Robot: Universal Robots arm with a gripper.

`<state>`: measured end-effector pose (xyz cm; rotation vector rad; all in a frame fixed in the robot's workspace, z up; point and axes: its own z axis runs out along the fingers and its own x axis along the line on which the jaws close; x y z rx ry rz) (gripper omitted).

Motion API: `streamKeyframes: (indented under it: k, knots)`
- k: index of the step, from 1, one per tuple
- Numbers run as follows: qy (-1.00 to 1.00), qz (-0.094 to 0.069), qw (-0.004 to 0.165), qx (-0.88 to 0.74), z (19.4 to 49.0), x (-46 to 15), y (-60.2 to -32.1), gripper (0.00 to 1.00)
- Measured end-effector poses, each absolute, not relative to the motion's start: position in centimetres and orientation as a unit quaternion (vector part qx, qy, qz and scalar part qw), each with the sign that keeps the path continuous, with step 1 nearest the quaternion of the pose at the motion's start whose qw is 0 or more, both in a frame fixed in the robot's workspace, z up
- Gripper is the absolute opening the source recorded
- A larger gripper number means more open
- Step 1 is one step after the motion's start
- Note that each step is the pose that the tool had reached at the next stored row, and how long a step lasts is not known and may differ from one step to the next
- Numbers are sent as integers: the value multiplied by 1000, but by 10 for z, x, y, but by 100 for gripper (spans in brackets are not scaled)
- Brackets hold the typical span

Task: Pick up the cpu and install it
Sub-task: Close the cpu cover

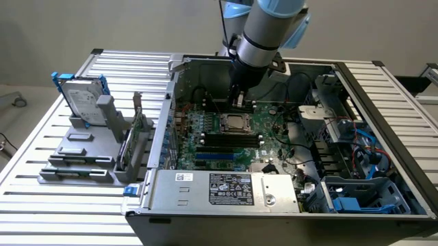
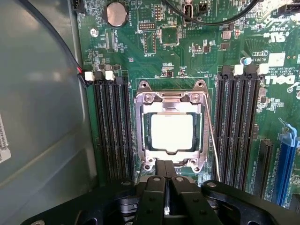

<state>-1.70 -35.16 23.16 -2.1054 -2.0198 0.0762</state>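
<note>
The gripper [image 2: 166, 187] had its two black fingers pressed together, with nothing between them. Their tips pointed down at the green board [image 2: 187, 51], right by one edge of a shiny metal frame [image 2: 140, 129]. It was not clear whether they touched the frame. The cpu [image 2: 172, 132] lay flat inside that frame, just past the fingertips, with its bright silver top facing up. A thin silver lever [image 2: 213, 140] ran along one side of the frame. Rows of long black slots [image 2: 110, 126] stood on both sides of the frame, so the gripper sat in the narrow space between them. Farther out on the board were a round battery [image 2: 116, 14] and a black cable [image 2: 220, 19] that curved over the parts. In the exterior view, the arm [image 1: 263, 31] stood almost upright over the open computer case [image 1: 274, 228]. Its gripper [image 1: 237, 104] hung low inside, close above the board. A grey power box [image 1: 226, 189] with a label lay in the case, nearer the camera than the gripper. Well away from the gripper, outside the case, a hard drive [image 1: 83, 102] with blue sides stood on end in a grey stand [image 1: 82, 148] on the slatted table [image 1: 41, 205].
</note>
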Motion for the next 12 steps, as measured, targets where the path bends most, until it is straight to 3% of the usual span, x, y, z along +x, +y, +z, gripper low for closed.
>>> streamKeyframes:
  k: [12]
  knots:
    - [-686, 35, 120, -717, 215, -24, -352, 11]
